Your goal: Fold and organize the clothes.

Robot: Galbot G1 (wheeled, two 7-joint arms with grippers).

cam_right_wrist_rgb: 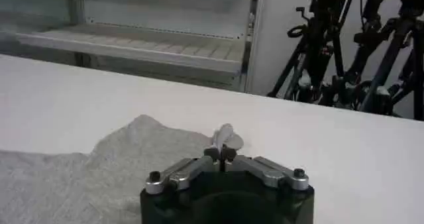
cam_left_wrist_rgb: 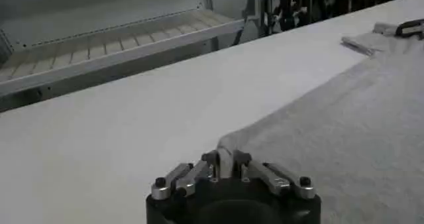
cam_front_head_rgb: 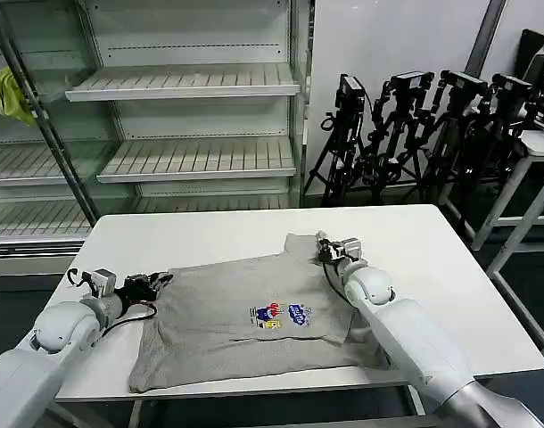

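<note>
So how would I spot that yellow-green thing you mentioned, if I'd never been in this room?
Look past the white table to the shelving behind it. At the far left, level with the top shelf, the yellow-green cloth hangs bunched up. It is the only brightly coloured thing there; the grey shirt lies flat on the table.

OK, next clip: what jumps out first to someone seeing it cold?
A light grey short-sleeved fabric shirt with a small multicoloured chest print lies spread on the white rectangular table. The left claw pinches its left edge and the right claw its far corner, both shut on cloth.
</note>
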